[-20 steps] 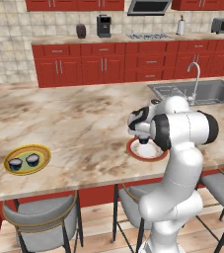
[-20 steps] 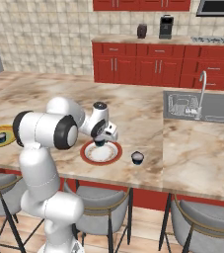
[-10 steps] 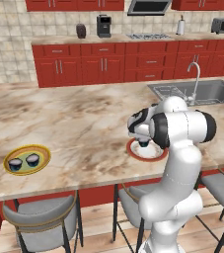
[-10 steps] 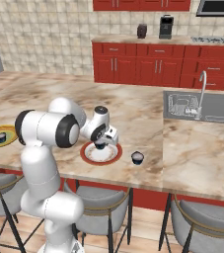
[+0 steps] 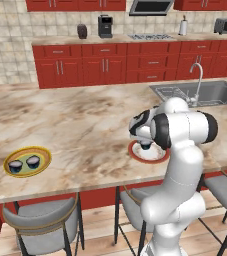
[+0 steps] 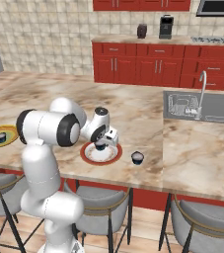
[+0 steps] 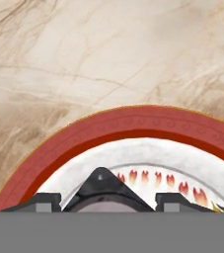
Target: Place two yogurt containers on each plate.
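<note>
Red-rimmed plate (image 5: 137, 153): upper part hidden behind gripper and arm in left base view. Hand view: plate (image 7: 59, 148) hidden at 6 o'clock by gripper. Cup (image 6: 100, 145) under gripper (image 6: 102, 143): partly covered; finger contact can't be resolved. Hand view: fingertips (image 7: 44, 201) mostly cut off; dark shape btwn them unclear. Yogurt cups on yellow plate (image 6: 10, 141): cut at 9 o'clock edge, right base view.
</note>
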